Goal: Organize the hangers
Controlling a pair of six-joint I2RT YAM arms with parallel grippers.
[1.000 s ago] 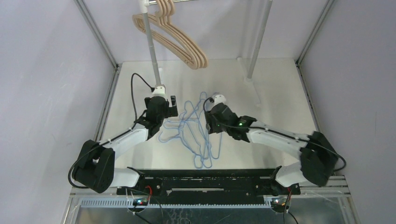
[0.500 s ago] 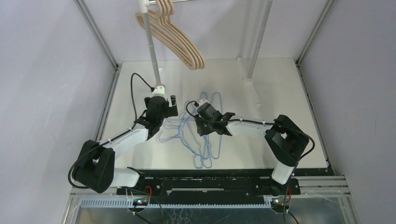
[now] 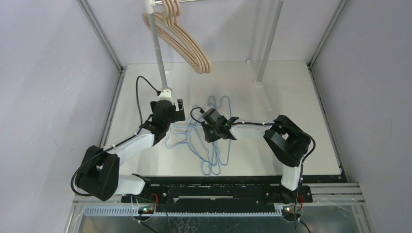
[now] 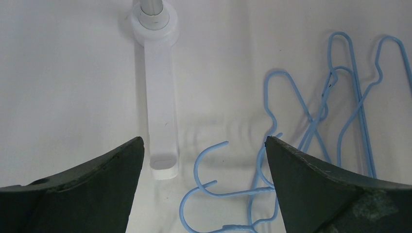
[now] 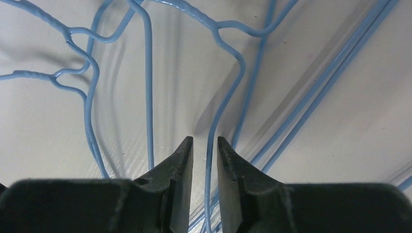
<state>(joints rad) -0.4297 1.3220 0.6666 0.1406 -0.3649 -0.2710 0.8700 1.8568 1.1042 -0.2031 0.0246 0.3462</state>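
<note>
1. right gripper (image 5: 204, 141): two black wedge-shaped fingers with a matte, faintly scuffed finish, pointed down at the table. the jaws are narrow, with only a slim gap between them. one thin blue strand runs lengthwise through that gap with a sliver of white showing on either side (not pinched).
2. left gripper (image 4: 204, 141): a matching pair of black fingers, broad and curved toward the tips. they are spread wide and hold nothing, and they hang over the left-centre of the table.
3. wire hangers (image 3: 210, 154): thin light-blue wire with a smooth glossy coating. it is bent into rounded shoulders and open hooks, and twisted rope-like at the necks. they lie flat in an overlapping tangle at the middle of the table, with the right gripper directly over them. a few hooks reach under the left gripper, and the long straight bars run toward the near edge. the count cannot be told from the tangle.
4. wooden hangers (image 3: 187, 44): thick, smooth and light tan, with gently arched arms. several are packed close side by side. they hang high at the far left beside the upright post, well apart from the wire ones.
5. upright post (image 3: 157, 46): a slim silver metal tube seated in a round white socket.
6. white foot (image 4: 161, 121): a flat oblong plastic bar with a rounded end. it lies on the table just beside the nearest blue hook.
7. second post (image 3: 270, 34): a pale tube at the far right.
8. table (image 3: 296, 107): a smooth white top with a slight sheen, carrying soft shadows of the wire.
</note>
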